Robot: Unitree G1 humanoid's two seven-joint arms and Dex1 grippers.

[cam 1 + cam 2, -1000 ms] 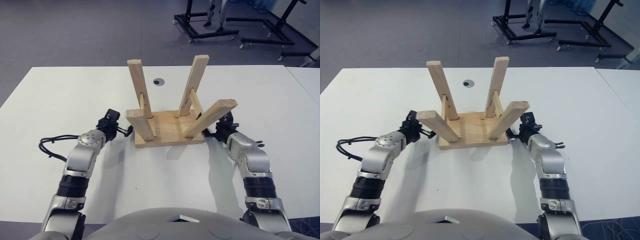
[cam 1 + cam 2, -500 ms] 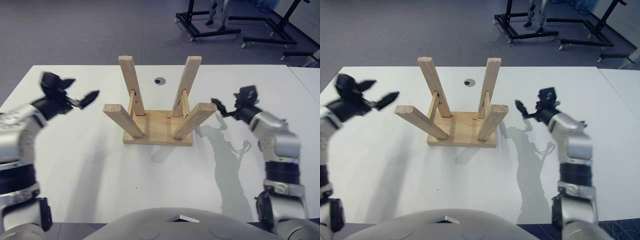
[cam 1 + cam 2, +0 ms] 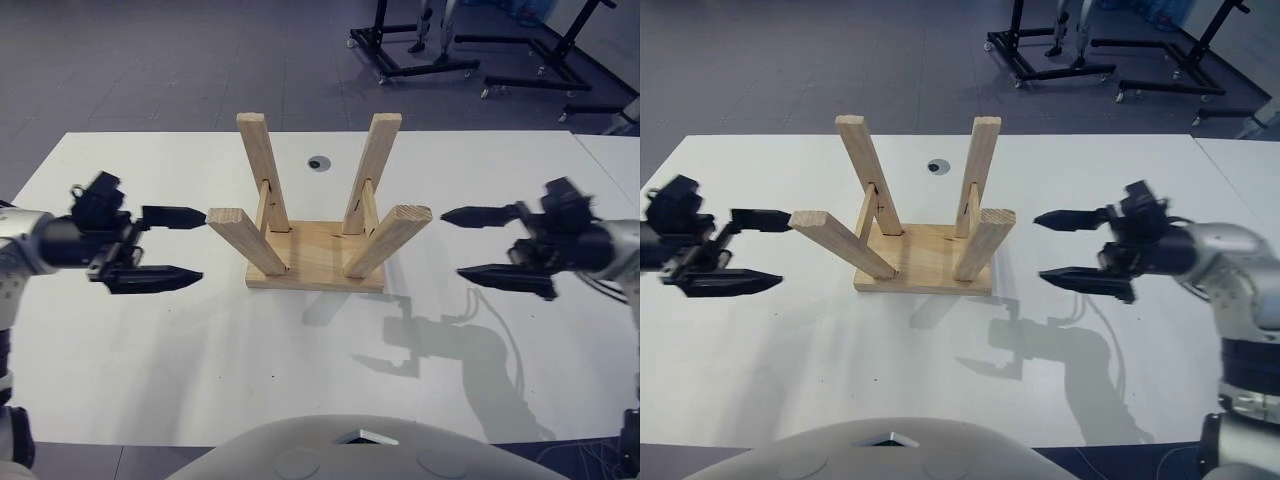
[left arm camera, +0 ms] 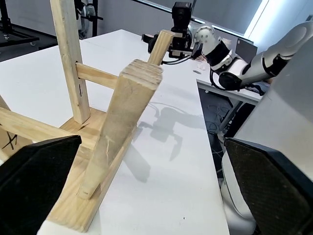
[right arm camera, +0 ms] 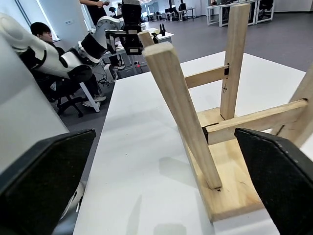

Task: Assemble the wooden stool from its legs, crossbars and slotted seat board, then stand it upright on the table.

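Stool [image 3: 315, 245], inverted, near the middle of the white counter [image 3: 150, 350]. Its seat board [image 3: 320, 272] lies flat on the counter, and I count four legs standing up out of it. The two far legs [image 3: 262, 165] lean apart toward their tops. The two near legs [image 3: 245, 238] tilt outward and toward my camera. Crossbars [image 5: 208, 77] join the legs partway up, nearer the board than the leg tops.

Left gripper [image 3: 203, 244]: held in the air above the counter, just left of the stool, with the arm coming in from the counter's left edge. Its fingers [image 3: 150, 278] point level at the stool, side by side, and are spread wide with nothing between them. The farther fingertip lines up with the top end of the near left leg; I cannot tell whether it touches.

Right gripper [image 3: 449, 242]: the mirror pose on the stool's right side, also raised off the counter. Its fingers [image 3: 505, 278] point inward at the stool, spread wide and hold nothing. I read a clear gap between them and the near right leg.

In each wrist view, that arm's two fingers frame the nearest leg from either side.

Background: a small round hole [image 3: 318, 162] in the counter beyond the stool, and dark wheeled stands [image 3: 420, 45] on the floor behind.
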